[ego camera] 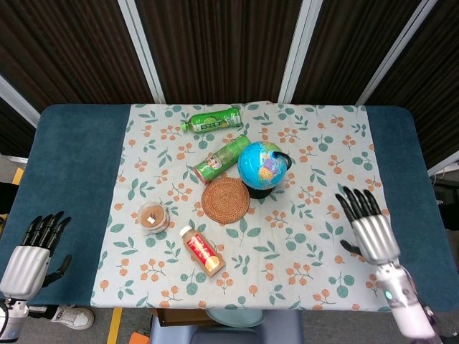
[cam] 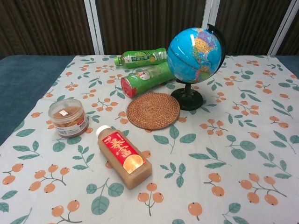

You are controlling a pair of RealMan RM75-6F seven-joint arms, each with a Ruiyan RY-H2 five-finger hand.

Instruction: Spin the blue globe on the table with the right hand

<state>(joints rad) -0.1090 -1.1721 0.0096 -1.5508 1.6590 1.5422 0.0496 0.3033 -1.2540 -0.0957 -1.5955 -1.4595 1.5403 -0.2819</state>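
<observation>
The blue globe (ego camera: 262, 165) stands upright on its black stand near the middle of the floral cloth, and it shows large in the chest view as the blue globe (cam: 194, 49). My right hand (ego camera: 368, 228) is open, fingers spread, over the near right part of the table, well apart from the globe and holding nothing. My left hand (ego camera: 34, 251) hangs open off the table's near left corner. Neither hand shows in the chest view.
Two green bottles (ego camera: 211, 120) (ego camera: 221, 158) lie behind and left of the globe. A woven coaster (ego camera: 225, 200) sits just in front of it. A small lidded jar (ego camera: 153, 216) and a lying red-labelled bottle (ego camera: 201, 251) are nearer me.
</observation>
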